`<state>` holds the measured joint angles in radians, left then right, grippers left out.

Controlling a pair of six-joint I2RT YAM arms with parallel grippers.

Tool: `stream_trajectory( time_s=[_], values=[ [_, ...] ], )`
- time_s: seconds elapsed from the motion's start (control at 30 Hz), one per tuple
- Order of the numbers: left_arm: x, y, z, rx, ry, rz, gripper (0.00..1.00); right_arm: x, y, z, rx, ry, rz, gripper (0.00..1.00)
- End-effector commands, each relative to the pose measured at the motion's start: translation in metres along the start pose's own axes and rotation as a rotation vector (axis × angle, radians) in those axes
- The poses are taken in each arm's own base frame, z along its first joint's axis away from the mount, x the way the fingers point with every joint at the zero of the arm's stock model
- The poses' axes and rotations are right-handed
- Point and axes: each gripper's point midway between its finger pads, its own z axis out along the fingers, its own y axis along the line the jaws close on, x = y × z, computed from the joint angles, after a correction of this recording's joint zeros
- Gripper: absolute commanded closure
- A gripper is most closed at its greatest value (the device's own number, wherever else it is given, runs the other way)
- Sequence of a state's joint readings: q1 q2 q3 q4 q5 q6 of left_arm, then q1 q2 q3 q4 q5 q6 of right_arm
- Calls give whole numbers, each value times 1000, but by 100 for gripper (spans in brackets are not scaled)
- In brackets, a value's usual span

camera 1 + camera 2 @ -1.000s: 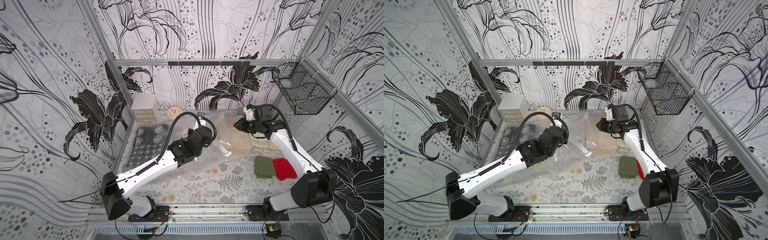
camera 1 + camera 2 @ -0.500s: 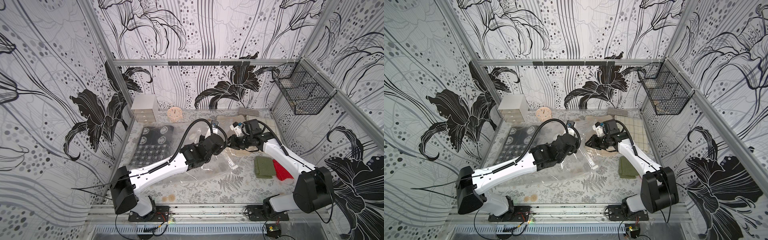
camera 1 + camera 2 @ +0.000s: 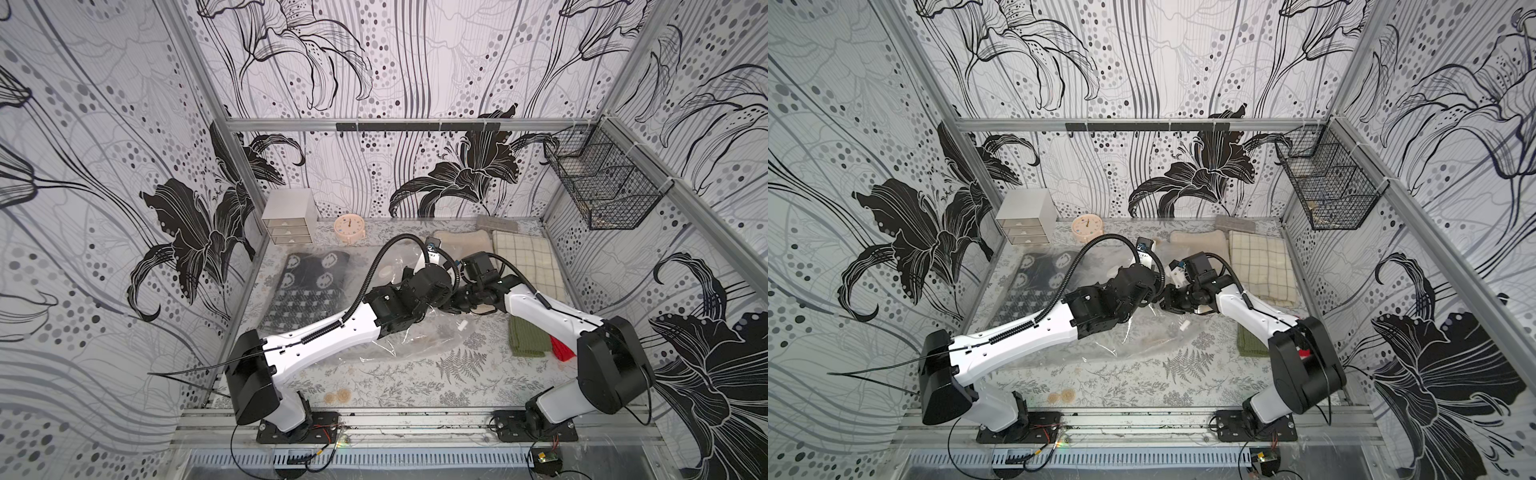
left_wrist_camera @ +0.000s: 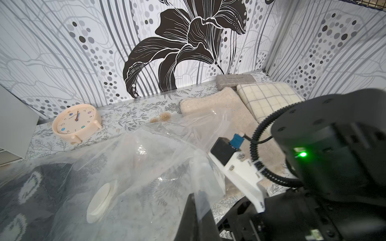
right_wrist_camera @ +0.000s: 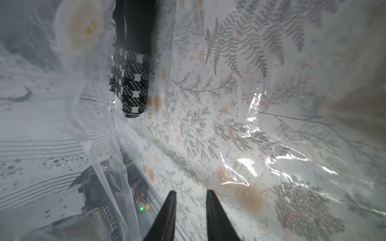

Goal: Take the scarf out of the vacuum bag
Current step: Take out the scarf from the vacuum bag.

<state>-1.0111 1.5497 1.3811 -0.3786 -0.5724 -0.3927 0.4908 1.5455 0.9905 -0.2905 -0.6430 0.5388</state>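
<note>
Lengthwise, the vacuum bag (image 3: 417, 338) lies across the table (image 3: 415, 388) from the robot's left side toward the middle, a sheet of clear crinkled film. In both top views its mouth end, marked by the small white zip slider (image 3: 462, 325), faces the robot's right. The scarf (image 3: 307, 286), a folded black-and-white patterned knit, sits inside the bag at the left end. Its long axis runs from the back wall toward the front rail, crosswise to the bag. The round white valve disc (image 3: 386, 272) sits on the upper film, just to the right of the scarf's far part.

The left gripper (image 4: 197, 199) is clenched on the bag's upper film near the mouth. In the left wrist view the plastic bunches at its dark finger and rises off the table like a tent. The right gripper (image 5: 191, 191) reaches in under that raised film. Its two dark fingers stand a little apart with nothing between them, aimed along the bag toward the scarf. The scarf's rolled houndstooth edge lies well ahead of the tips. The table's fern print shows through the lower film.

Beyond the bag's mouth, a beige cloth (image 3: 461, 243) and a checked cloth (image 3: 525, 257) lie toward the right wall.
</note>
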Motion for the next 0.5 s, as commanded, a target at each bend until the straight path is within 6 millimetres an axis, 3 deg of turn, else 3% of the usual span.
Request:
stream_trajectory(
  time_s=[0.0, 0.07, 0.17, 0.33, 0.47],
  values=[
    [-34, -15, -10, 63, -102, -67, 100, -2, 15, 21, -59, 20, -8, 71],
    [-36, -15, -11, 63, -109, -66, 100, -6, 16, 32, -52, 38, -2, 71],
    [-38, -10, -14, 49, -118, -64, 100, -11, 13, 29, -10, 15, 10, 71],
    [-37, -3, -16, 25, -126, -63, 100, -15, 7, -15, 177, -68, -78, 70],
    [-35, -4, -14, 21, -121, -50, 100, 1, 22, -39, 175, -24, -154, 70]
  ],
)
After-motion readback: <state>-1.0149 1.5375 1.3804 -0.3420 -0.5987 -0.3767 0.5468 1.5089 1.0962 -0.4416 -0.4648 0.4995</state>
